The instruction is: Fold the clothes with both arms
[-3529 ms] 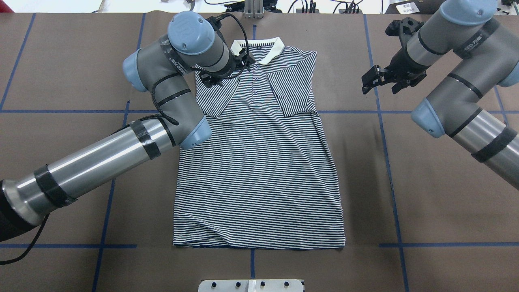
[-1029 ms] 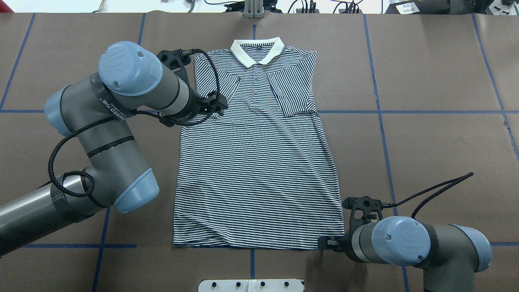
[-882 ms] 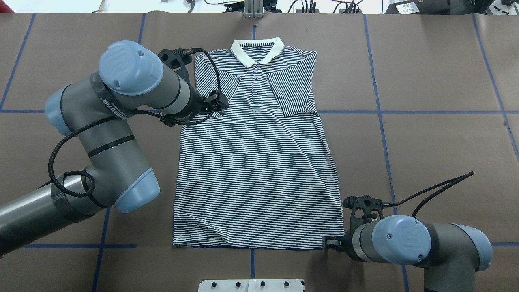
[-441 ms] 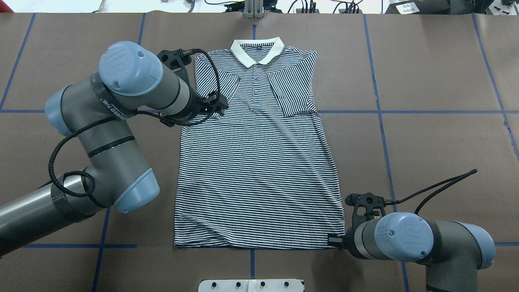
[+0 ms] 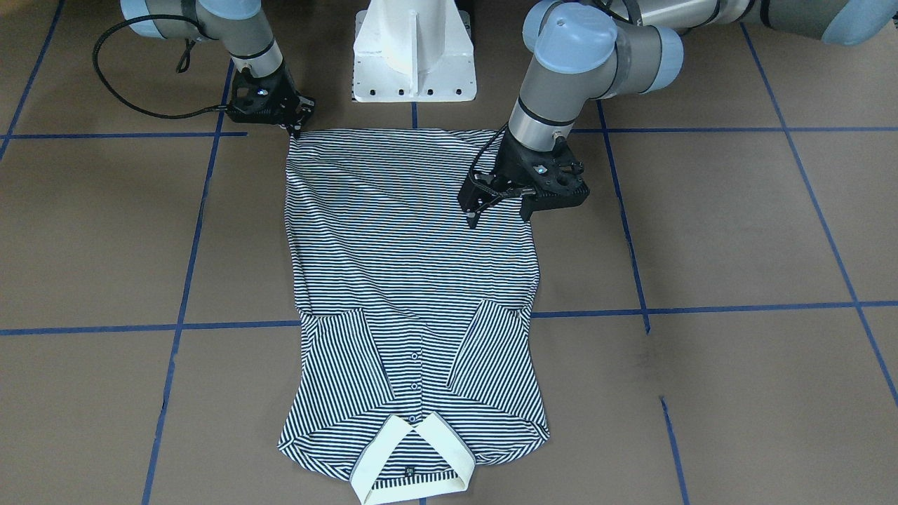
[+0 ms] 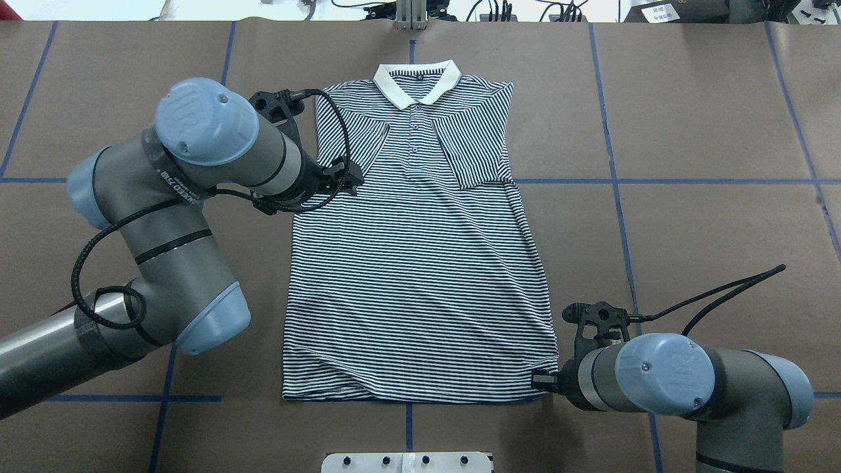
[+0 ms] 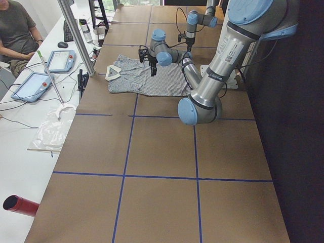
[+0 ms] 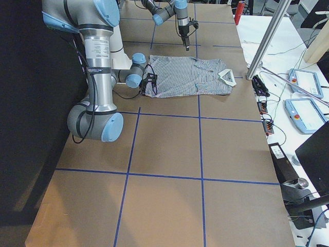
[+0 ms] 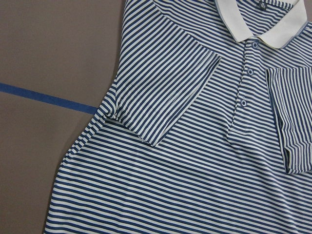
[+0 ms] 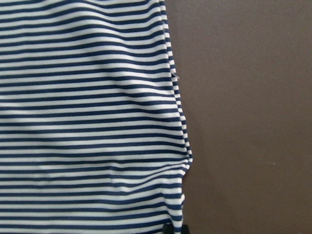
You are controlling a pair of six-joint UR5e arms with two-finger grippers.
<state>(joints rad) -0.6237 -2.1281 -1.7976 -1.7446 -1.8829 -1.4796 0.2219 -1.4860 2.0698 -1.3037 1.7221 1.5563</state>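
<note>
The striped polo shirt (image 6: 420, 276) lies flat, collar (image 6: 415, 82) at the far side, both sleeves folded onto the chest. It also shows in the front view (image 5: 407, 266). My left gripper (image 6: 351, 179) hovers above the folded left sleeve's tip, open and empty; the front view (image 5: 498, 209) shows its fingers apart. The left wrist view shows that sleeve (image 9: 170, 97) and the placket. My right gripper (image 6: 537, 380) is at the near right hem corner, its tips pinched together on the hem (image 5: 295, 130). The right wrist view shows the shirt's right edge (image 10: 180, 141).
The white pedestal base (image 5: 414, 56) stands at the near table edge. Blue tape lines (image 6: 617, 180) cross the brown table. A side table with tablets (image 7: 38, 86), a metal post (image 7: 76, 35) and a seated person (image 7: 15, 30) lie beyond the far edge.
My left gripper left the collar for the left sleeve. My right arm swung from the far right to the hem corner, then drew back slightly, and the hem there puckered.
</note>
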